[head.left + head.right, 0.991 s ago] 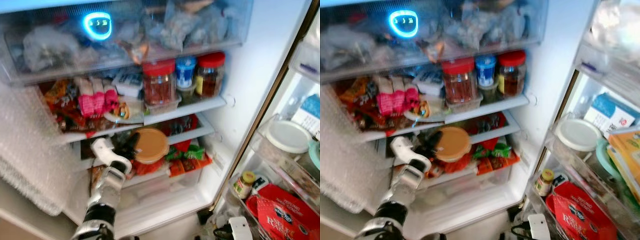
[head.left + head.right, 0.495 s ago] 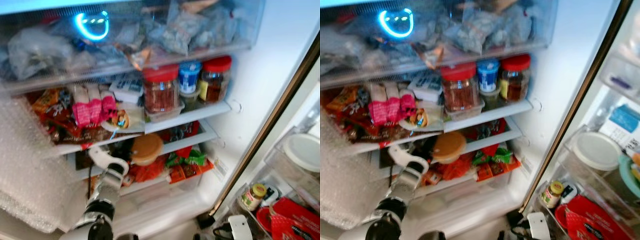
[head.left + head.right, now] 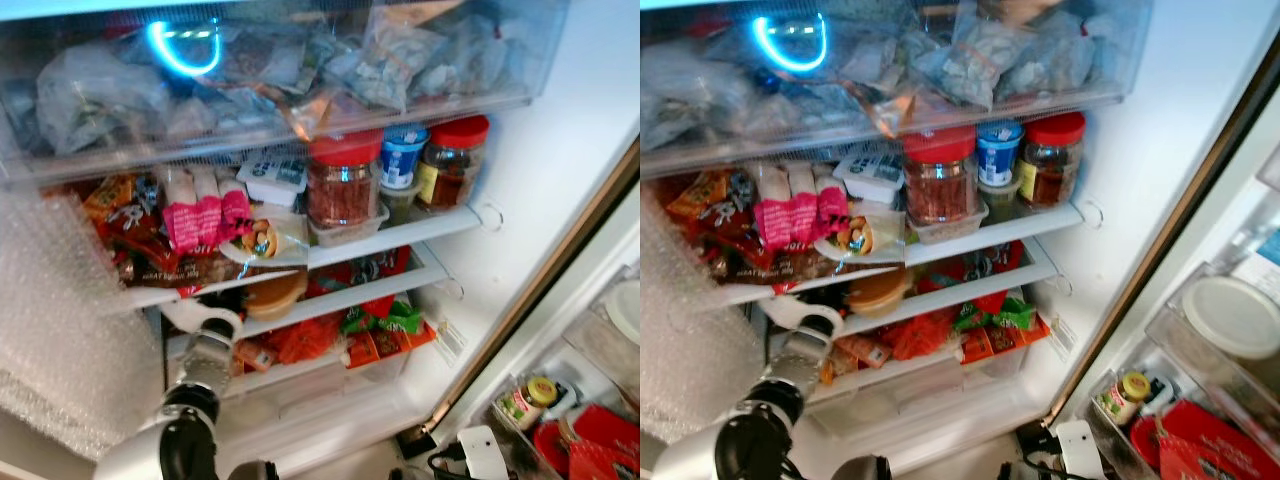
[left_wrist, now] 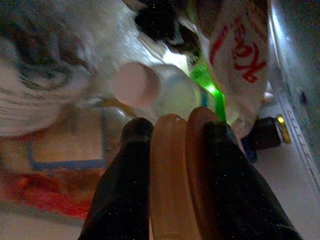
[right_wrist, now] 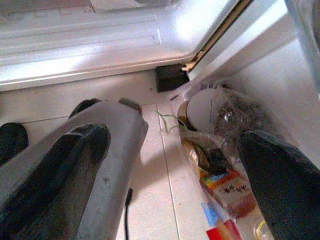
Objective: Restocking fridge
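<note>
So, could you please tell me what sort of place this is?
Most likely a home kitchen: an open fridge with crowded shelves, red-lidded jars, and door bins holding containers.

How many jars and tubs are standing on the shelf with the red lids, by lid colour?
Red lids: 2, the big red-lid jar and the small red-lid jar
Blue lids: 1, the blue-lid tub
Total: 3
</note>
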You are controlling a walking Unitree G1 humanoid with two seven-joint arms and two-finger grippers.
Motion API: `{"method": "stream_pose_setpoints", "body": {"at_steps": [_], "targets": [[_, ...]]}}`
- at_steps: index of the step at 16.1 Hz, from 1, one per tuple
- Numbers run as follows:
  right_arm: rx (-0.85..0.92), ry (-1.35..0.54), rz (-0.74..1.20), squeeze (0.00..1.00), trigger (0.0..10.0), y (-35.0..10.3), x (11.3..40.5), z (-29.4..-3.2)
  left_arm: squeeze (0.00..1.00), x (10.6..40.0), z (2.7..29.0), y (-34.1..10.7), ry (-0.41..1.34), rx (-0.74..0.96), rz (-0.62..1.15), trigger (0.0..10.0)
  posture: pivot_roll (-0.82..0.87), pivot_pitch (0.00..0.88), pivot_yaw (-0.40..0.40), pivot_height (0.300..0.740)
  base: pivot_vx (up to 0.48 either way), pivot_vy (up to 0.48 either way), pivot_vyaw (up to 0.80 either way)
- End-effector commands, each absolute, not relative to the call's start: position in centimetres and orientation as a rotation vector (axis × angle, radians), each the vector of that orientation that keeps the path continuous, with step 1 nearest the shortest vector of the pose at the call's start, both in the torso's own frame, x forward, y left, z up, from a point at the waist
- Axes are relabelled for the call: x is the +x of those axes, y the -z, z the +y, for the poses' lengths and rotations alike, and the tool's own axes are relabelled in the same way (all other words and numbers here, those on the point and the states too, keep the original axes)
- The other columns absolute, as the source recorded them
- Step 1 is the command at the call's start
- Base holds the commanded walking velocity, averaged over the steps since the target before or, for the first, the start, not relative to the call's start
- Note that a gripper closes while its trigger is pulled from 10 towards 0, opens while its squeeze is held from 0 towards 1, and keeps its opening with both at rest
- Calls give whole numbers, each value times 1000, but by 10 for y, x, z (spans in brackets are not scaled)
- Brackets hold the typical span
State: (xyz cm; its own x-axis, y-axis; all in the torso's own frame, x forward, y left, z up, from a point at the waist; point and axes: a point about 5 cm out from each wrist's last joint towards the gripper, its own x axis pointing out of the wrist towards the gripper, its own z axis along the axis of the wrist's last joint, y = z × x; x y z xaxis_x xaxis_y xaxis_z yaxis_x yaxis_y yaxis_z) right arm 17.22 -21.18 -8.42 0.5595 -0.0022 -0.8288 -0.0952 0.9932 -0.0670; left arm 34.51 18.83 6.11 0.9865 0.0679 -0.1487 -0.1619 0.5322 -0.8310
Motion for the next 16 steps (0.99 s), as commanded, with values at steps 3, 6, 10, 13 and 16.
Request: {"method": "stream_pose_setpoints", "body": {"at_steps": [3, 6, 10, 13, 16], "targets": [[-127, -61, 990, 0, 10000, 85, 169, -215, 0, 352, 184, -67, -153, -1010, 115, 10000, -102, 0, -35, 645, 0, 0, 0], [-126, -53, 991, 0, 10000, 85, 167, -218, 0, 357, 185, -74, -174, -957, 111, 10000, -122, 0, -40, 645, 0, 0, 0], [-130, -53, 990, 0, 10000, 85, 166, -219, 0, 359, 185, -77, -178, -921, 110, 10000, -138, 0, -43, 645, 0, 0, 0], [-124, -40, 988, 0, 10000, 86, 164, -220, 0, 360, 185, -77, -205, -893, 131, 10000, -168, 0, -43, 645, 0, 0, 0], [-129, -46, 998, 0, 10000, 86, 163, -221, 1000, 361, 186, -78, -216, -916, 128, 10000, -170, 0, -44, 645, 0, 0, 0]]}}
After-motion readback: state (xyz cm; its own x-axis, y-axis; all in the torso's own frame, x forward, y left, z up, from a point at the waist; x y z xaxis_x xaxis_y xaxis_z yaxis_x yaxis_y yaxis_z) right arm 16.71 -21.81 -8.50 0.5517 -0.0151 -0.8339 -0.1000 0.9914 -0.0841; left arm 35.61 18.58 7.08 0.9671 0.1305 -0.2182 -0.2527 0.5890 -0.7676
